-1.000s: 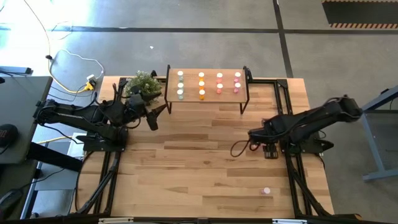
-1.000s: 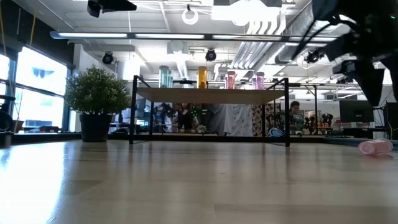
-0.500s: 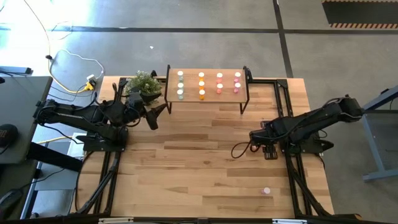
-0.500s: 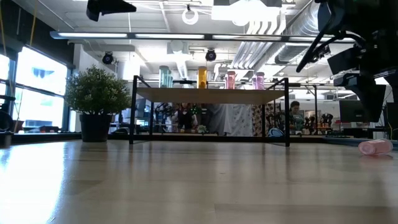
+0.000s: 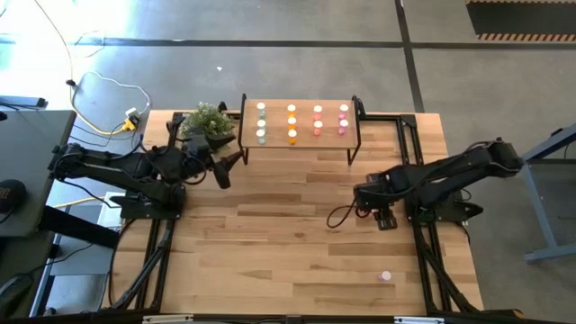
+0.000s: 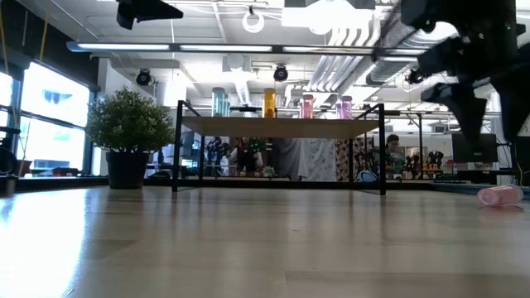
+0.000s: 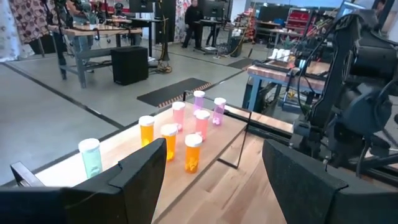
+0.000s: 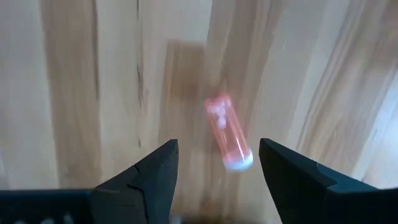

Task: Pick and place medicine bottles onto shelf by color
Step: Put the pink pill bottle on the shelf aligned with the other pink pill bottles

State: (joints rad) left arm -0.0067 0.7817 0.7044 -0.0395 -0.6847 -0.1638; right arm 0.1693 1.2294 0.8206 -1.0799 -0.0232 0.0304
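Right gripper [image 5: 373, 206] over mid-table, fingers [image 8: 140, 180] apart, holding nothing. Right wrist view: pink bottle [image 8: 227, 138] lies on its side on tabletop [image 5: 270, 252], seen in gap btwn the two fingers, beyond tips, not touching either. High view: same bottle [image 5: 386, 276] near table's front right, well apart from gripper.

Left gripper [image 5: 227, 167] waits beside plant [image 5: 207, 121], near shelf [image 5: 303, 137] left end, fingers [image 7: 140, 177] apart, empty.

Shelf: other bottles [image 5: 291, 123] upright in rows – green, orange, red-pink, pink.

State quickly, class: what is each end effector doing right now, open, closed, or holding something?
Left end effector: open, holding nothing, near the shelf.
Right end effector: open, empty, above a pink bottle lying on the table.
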